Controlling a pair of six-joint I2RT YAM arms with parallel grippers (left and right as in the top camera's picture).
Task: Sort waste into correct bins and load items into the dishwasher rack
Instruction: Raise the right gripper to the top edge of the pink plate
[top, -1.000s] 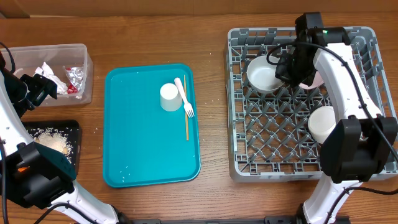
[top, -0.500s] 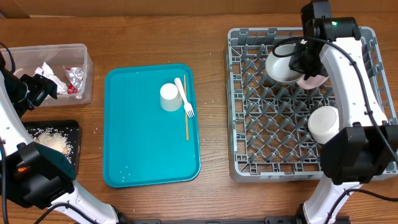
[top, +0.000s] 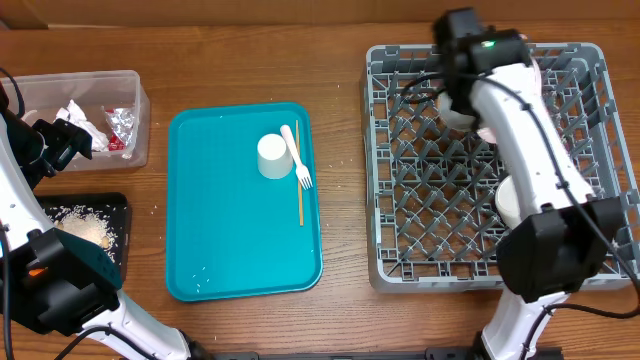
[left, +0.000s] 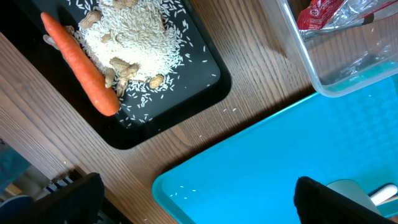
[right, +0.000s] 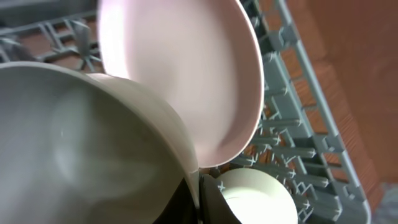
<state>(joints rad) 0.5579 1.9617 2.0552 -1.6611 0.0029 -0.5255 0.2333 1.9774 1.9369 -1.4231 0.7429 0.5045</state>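
At the far side of the dishwasher rack (top: 400, 250), my right claw (right: 198, 198) is clenched on the rim of a white bowl (right: 81, 143). The wrist view shows the dark fingers pinching the thin edge from both sides. That bowl fills the left of the wrist view, and I cannot tell whether it rests on the pegs. Just behind it the pale pink plate (right: 186, 68) stands on edge in the rack. The bowl's rim overlaps it from where I look, so I cannot tell whether they touch. Below the fingers a second white bowl (right: 255, 196) sits in the rack. From overhead my own arm hides most of the held bowl.

Across the table, at its left edge, my left claw (left: 198, 186) hangs released, jaws spread wide with nothing between them. Its camera looks down on the black tray (left: 205, 74), which holds an orange carrot (left: 81, 65) lying against a heap of rice scraps (left: 134, 43). The clear tub (left: 323, 74) sits near it with a red wrapper (left: 320, 12) inside. Overhead I also see crumpled napkins (top: 78, 118) and foil (top: 122, 122) in the tub. Between the bins and the rack lies the teal tray (top: 230, 240). On it are the small white cup (top: 272, 156), the white fork (top: 298, 158) just beside it, and the wooden stick (top: 299, 195) alongside the fork.
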